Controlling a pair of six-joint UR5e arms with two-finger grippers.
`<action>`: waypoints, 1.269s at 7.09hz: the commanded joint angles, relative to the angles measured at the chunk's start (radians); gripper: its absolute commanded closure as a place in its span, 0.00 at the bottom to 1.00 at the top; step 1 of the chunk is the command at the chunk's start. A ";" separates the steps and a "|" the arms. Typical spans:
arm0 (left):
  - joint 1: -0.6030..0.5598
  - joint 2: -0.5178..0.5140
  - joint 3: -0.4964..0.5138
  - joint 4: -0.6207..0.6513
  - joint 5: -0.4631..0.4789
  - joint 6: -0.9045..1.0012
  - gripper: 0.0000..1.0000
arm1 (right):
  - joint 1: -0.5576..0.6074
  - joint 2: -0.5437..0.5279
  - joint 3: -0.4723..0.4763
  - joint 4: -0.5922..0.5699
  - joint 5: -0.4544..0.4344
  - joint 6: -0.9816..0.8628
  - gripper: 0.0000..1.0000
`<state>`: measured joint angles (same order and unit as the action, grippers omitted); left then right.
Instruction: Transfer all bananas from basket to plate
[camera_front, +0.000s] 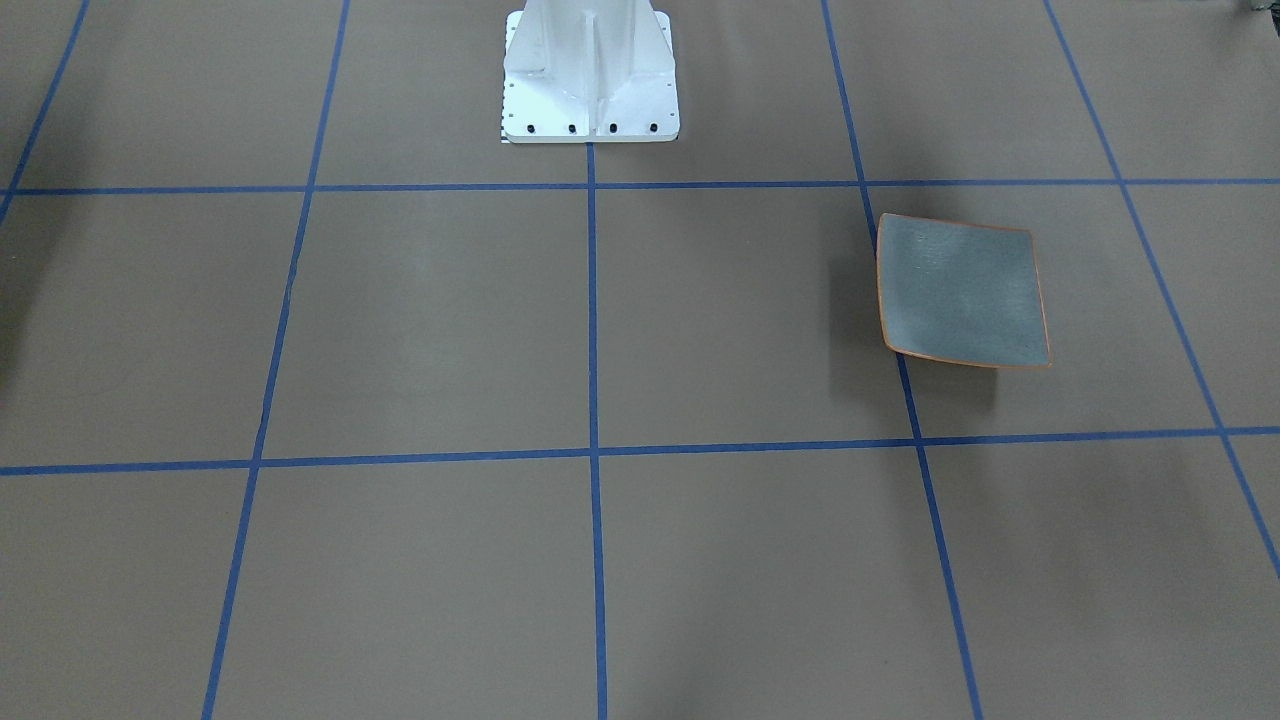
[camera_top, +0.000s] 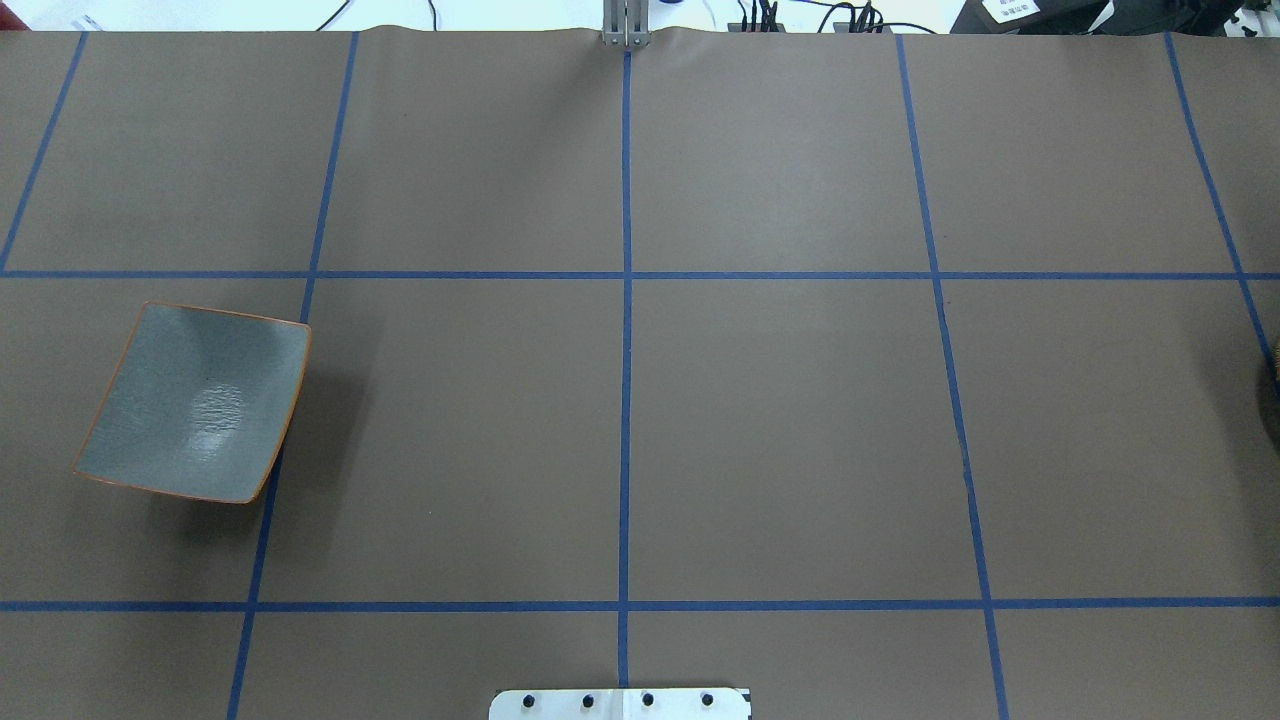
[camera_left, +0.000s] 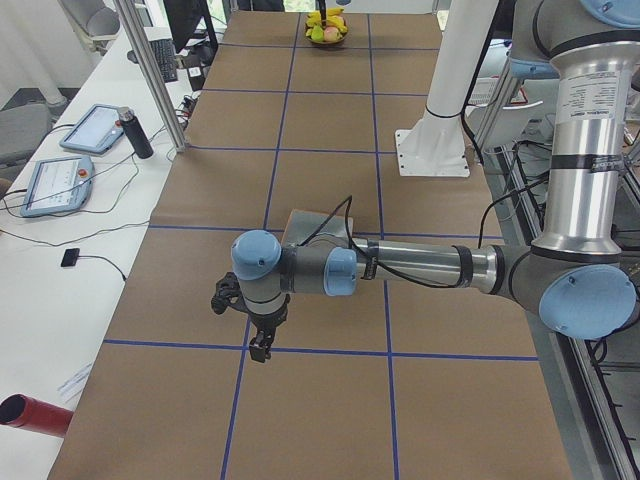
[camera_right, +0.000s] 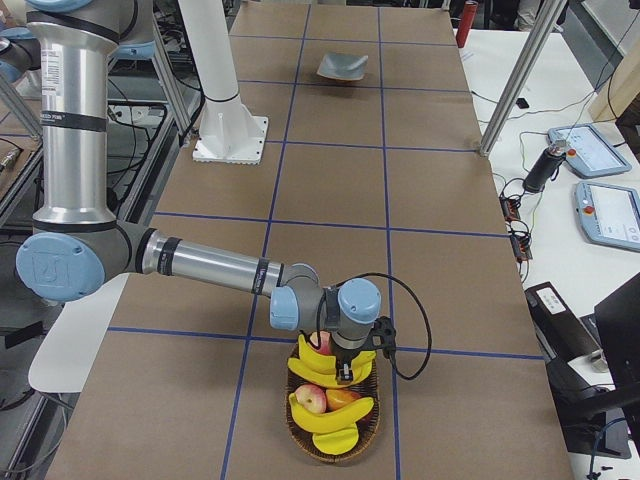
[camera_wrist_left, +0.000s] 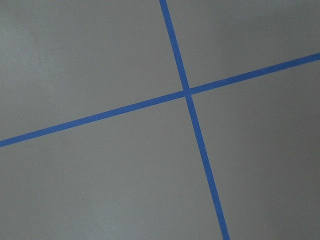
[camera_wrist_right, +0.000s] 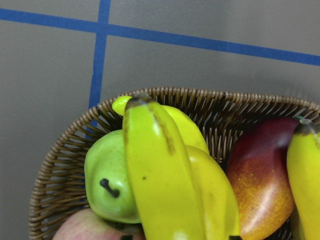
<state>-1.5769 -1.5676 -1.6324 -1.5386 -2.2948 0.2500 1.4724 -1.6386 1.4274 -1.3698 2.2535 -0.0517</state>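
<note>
The right hand (camera_right: 345, 375) points straight down at the fruit in the basket (camera_right: 300, 440). Its fingers are spread. The right wrist-mounted view looks directly onto one banana (camera_wrist_right: 160, 170) lying across a green fruit (camera_wrist_right: 105, 180), with a red-and-yellow fruit (camera_wrist_right: 260, 185) beside it and the woven rim curving around all three.

The bananas (camera_right: 330, 415) lie in the basket among the other fruit. The basket stands at the end of the desk (camera_top: 780, 430) on the robot's right.

The left hand (camera_left: 260, 348) hangs on a horizontal forearm above the bare desk surface, close to a crossing of blue tape lines (camera_wrist_left: 187, 92). Its finger state cannot be determined.

The plate (camera_top: 195, 400) rests on the desk in the robot's left half, one corner lying over a tape line, well apart from the basket. The white pedestal base (camera_front: 590, 70) stands between the two arms at the robot's edge of the desk.
</note>
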 joint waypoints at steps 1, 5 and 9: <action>0.000 -0.002 0.002 0.000 0.000 -0.001 0.00 | -0.007 0.008 -0.002 0.000 -0.002 -0.007 0.37; 0.000 -0.005 0.000 0.000 0.000 -0.001 0.00 | -0.003 0.005 -0.002 0.001 0.000 -0.043 0.82; 0.000 -0.014 0.002 0.002 0.000 -0.001 0.00 | 0.116 0.003 0.019 -0.023 0.017 -0.121 1.00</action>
<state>-1.5769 -1.5782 -1.6319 -1.5376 -2.2948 0.2485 1.5367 -1.6346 1.4336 -1.3750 2.2608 -0.1404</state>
